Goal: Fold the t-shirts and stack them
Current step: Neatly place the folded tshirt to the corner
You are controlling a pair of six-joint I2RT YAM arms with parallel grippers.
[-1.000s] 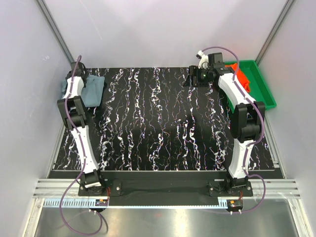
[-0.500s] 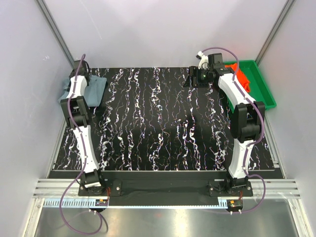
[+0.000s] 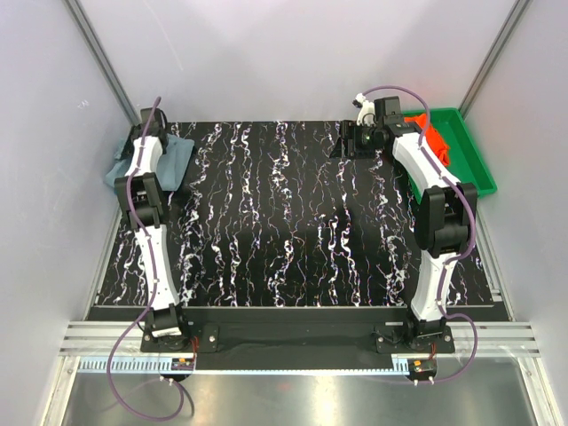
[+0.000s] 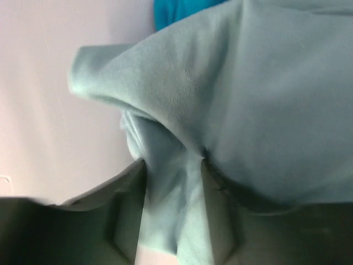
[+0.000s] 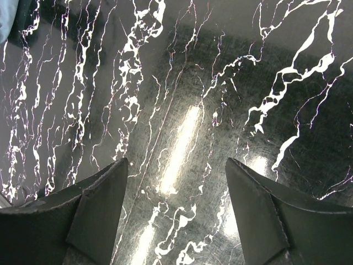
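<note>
The grey-blue t-shirt [image 3: 174, 153] lies bunched at the table's back left corner, under my left arm. My left gripper [image 3: 145, 121] is right over it. In the left wrist view its jaws stand partly apart, and a slack fold of the grey-blue t-shirt [image 4: 265, 99] rises between the fingers of the left gripper [image 4: 172, 163]. A bit of teal-blue t-shirt [image 4: 176, 11] shows beyond it. The orange-red t-shirt [image 3: 435, 142] lies in the green tray. My right gripper [image 3: 353, 140] hovers open over bare table at the back right, with nothing between the jaws of the right gripper [image 5: 176, 163].
The green plastic tray [image 3: 466, 164] sits at the back right, on the black marbled table [image 3: 284, 222]. White walls and slanted metal posts close in the back and sides. The left wall is very near the left gripper.
My left arm has moved a little to the right over the grey-blue shirt, and its jaws have parted from shut. The right arm has hardly moved.
</note>
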